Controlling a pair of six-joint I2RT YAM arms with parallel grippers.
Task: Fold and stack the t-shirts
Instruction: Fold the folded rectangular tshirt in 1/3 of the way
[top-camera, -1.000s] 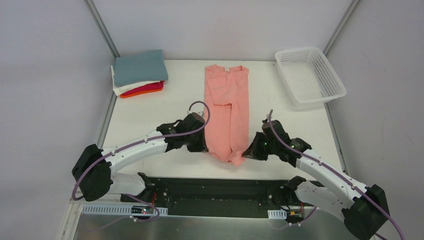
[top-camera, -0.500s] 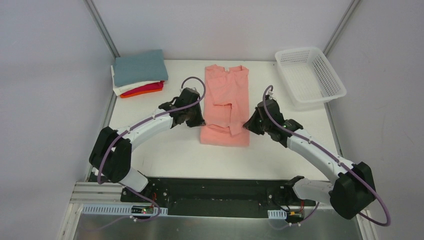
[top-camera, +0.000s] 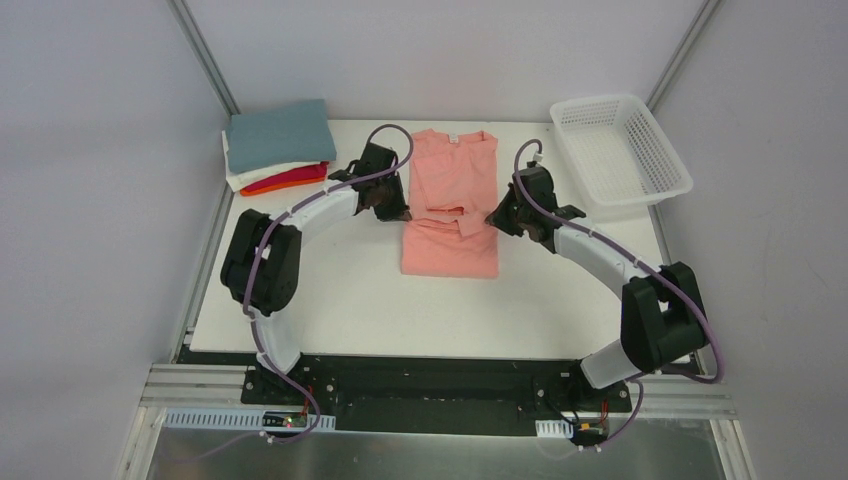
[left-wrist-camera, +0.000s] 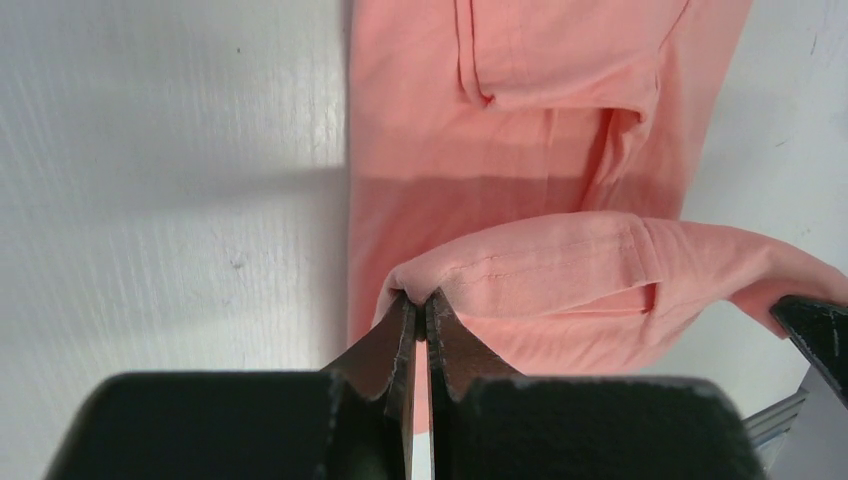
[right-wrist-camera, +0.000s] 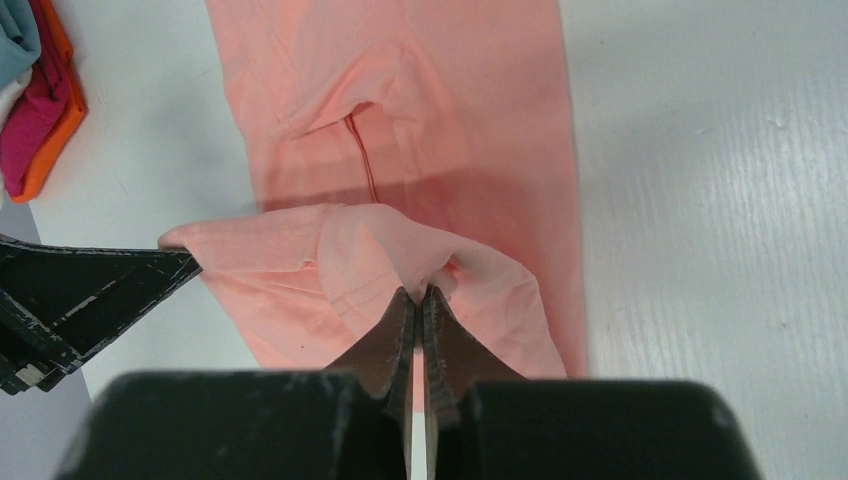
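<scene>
Between my two pincers, on the white table, lies the salmon-pink t-shirt, its near hem raised and doubled over toward the collar. Beyond my right pincer, outboard, sits the white lattice basket. Beyond my left pincer, outboard, sits the stack of folded t-shirts, grey-blue uppermost. Each pincer is clamped tight on one corner of the raised hem.

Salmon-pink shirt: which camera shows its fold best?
Top external: the whole salmon-pink shirt shows, hem pinched by left hand and right hand. Wrist views show mainly cloth and table around each pinched corner.
</scene>
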